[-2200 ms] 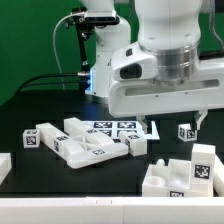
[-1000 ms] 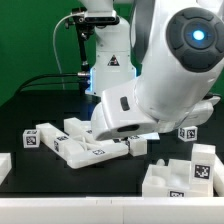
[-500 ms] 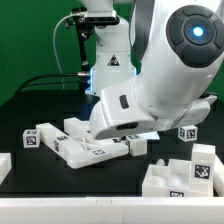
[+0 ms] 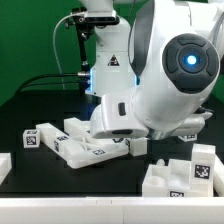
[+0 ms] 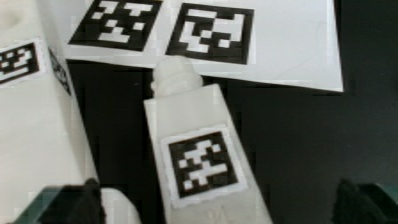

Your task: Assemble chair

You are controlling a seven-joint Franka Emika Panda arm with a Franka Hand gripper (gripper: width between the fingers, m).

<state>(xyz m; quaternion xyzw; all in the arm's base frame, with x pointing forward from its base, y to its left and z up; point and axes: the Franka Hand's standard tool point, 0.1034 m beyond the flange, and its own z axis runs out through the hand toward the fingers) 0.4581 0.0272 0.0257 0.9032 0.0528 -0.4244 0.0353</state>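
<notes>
At the marker board (image 5: 294, 62) edge, the spread claw (image 5: 222, 205) flanks a chair part (image 5: 199, 120).

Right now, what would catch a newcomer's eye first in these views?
The bulky white arm with its glowing blue ring fills the exterior view's right, bent low over scattered white tagged chair parts on the black table. In the wrist view, a long tagged piece lies inside the open pincer, beside the marker board.
</notes>
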